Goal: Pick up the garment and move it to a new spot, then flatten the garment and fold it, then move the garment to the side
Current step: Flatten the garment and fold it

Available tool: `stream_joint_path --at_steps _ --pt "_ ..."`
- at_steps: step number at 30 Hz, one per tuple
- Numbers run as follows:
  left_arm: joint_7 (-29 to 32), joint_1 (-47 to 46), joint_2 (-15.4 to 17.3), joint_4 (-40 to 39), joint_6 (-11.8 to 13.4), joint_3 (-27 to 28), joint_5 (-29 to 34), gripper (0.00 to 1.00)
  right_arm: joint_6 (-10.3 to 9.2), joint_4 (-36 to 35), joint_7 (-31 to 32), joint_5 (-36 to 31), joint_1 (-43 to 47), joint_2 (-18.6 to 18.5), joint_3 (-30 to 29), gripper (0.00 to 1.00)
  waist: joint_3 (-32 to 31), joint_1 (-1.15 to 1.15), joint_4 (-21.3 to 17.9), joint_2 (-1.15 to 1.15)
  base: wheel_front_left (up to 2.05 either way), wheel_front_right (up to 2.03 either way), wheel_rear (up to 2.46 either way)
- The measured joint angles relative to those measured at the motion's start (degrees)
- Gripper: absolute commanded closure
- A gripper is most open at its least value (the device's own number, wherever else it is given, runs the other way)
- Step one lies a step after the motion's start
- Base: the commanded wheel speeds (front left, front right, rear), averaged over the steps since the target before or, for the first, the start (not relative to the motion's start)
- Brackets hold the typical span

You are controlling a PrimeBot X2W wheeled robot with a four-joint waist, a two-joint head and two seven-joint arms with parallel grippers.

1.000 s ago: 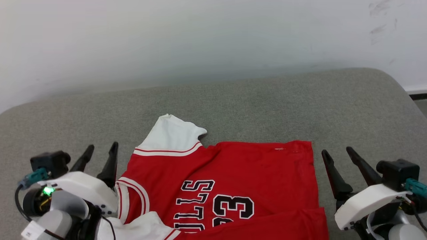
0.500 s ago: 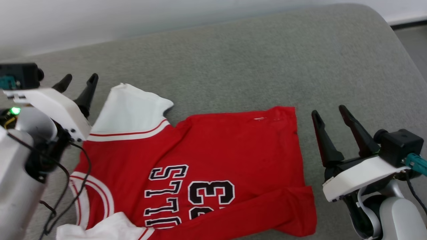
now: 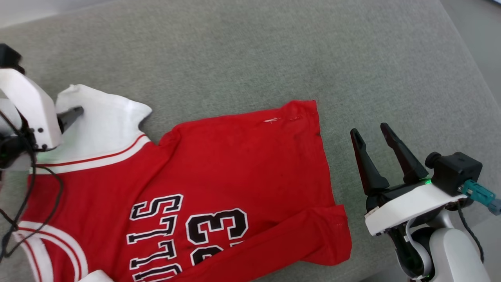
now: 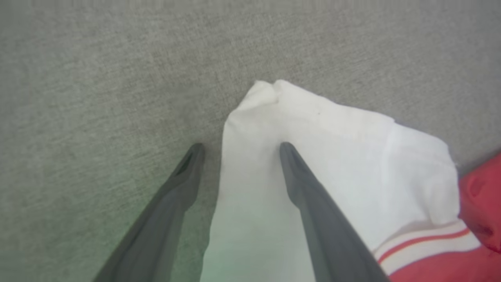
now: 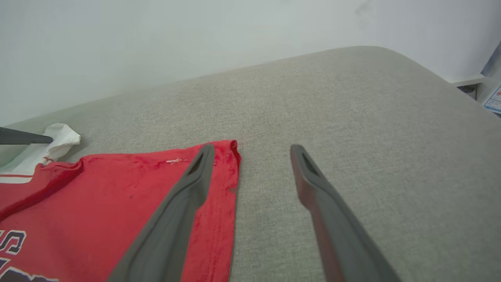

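Since the red jersey is soft, light cloth, its white sleeve edge, seemingly straddled by the spread, empty left gripper, suits pinching, while the right gripper hangs parted, empty.

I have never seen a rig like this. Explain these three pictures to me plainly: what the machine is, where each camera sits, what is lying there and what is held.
This is a two-armed robot; each arm ends in a gripper with two long dark fingers. One picture comes from a camera on its head, looking down over the work. The other two come from wrist cameras, each looking along that arm's own fingers. On the grey padded surface lies a red jersey with white sleeves, black letters and numbers facing up. The left gripper is open at one white sleeve: one finger over the sleeve, the other over the surface. The right gripper is open beside the jersey's hem, apart from it. Nothing is held.
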Motion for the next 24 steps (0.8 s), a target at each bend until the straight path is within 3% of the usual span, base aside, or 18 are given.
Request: stream_joint_path --at_steps 3,4,6,15,24 --pt "5.6 -1.4 1.0 1.4 0.0 -1.0 -1.1 0.02 0.0 1.7 -0.8 1.7 -0.1 0.1 0.3 0.0 1.7 -0.01 -1.4 0.0 0.0 0.0 0.0" --pt "6.3 -1.7 1.0 1.5 0.0 -1.2 -1.2 0.52 0.0 2.1 -0.9 2.0 -0.1 0.1 0.3 0.0 1.9 -0.01 -1.6 0.0 0.0 0.0 0.0" --pt "6.6 -1.9 1.0 1.7 -0.4 -1.4 -1.2 1.0 0.0 2.8 -1.1 2.5 -0.4 0.1 0.3 0.0 2.1 -0.01 -1.9 0.0 0.0 0.0 0.0" --pt "-1.3 -1.6 -2.7 4.5 -1.1 -2.1 1.1 1.0 0.0 8.4 5.5 5.5 -3.1 0.0 -1.8 0.0 -0.5 -0.01 -0.6 0.0 0.0 0.0 0.0" --pt "-8.9 -3.2 -6.7 2.6 -2.6 -2.8 3.4 1.0 0.0 22.7 19.1 9.2 -15.5 -5.9 0.2 0.0 -4.5 -0.01 6.1 0.0 0.0 0.0 0.0"
